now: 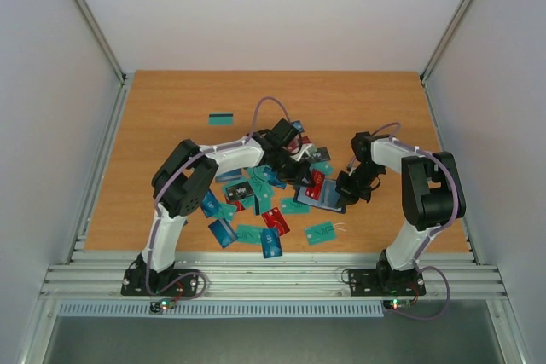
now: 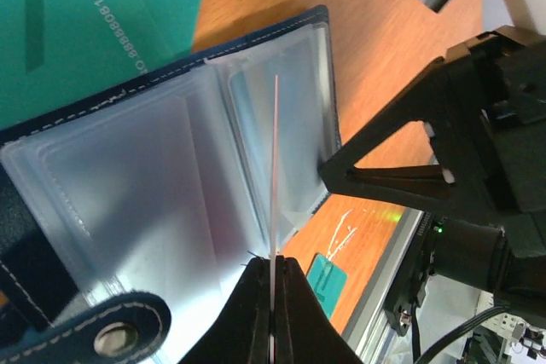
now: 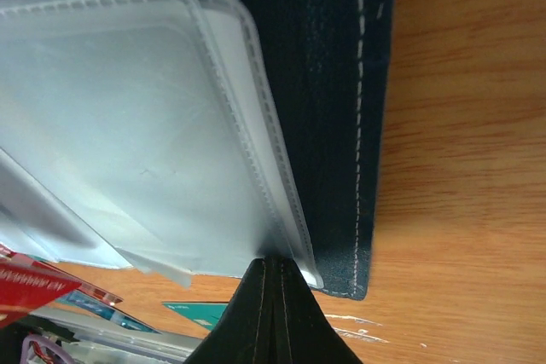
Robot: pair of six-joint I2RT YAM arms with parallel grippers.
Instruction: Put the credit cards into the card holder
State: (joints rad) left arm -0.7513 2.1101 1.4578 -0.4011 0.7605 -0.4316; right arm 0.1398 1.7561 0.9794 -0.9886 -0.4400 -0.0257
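The holder [image 3: 341, 83] lies open on the table [image 1: 171, 100], a little right of the middle and nearer the near edge than the far one, with its clear sleeves [image 2: 128, 202] facing up and its clasp tab [image 2: 94, 334] folded out flat. The left jaws pinch a red card [image 2: 275, 185]. The card is held at a slant over the sleeves beside the fold, and whether its far end is inside a pocket cannot be told. The right jaws are pressed together, their tips against the outer edge of a sleeve at the holder's open side. Whether they nip the plastic or only touch it cannot be told. The other cards [image 1: 256, 210] lie strewn and overlapping from the table's middle toward the near edge, mostly left of the holder, in teal, blue, red and black. One teal card [image 1: 222, 118] lies apart toward the far edge, left of centre. Another one [image 1: 320, 232] lies close to the near edge, below the holder.
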